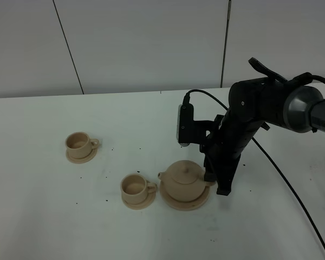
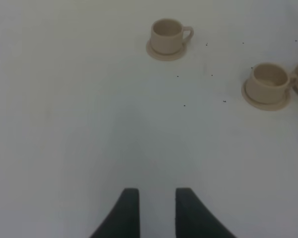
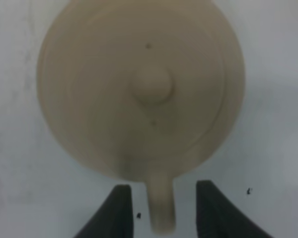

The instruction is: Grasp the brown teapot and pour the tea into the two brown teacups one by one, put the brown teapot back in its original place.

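The brown teapot (image 1: 184, 177) stands upright with its lid on, on its wide saucer, the original place (image 1: 197, 204), spout toward the near teacup. My right gripper (image 1: 212, 181) is open at the teapot's right side. In the right wrist view its fingers (image 3: 120, 210) stand either side of the loop handle (image 3: 160, 208) without touching it, and the teapot (image 3: 139, 84) fills the frame. The two teacups sit on their small saucers: one next to the teapot's left (image 1: 135, 187), one farther left (image 1: 81, 142). Both also show in the left wrist view (image 2: 268, 82) (image 2: 168, 34). My left gripper (image 2: 157, 198) holds nothing, its jaws a narrow gap apart.
The white table (image 1: 54, 216) carries small dark specks (image 1: 105, 199). A black cable (image 1: 292, 189) trails from the right arm across the table's right side. A grey panelled wall (image 1: 151, 43) runs behind the table.
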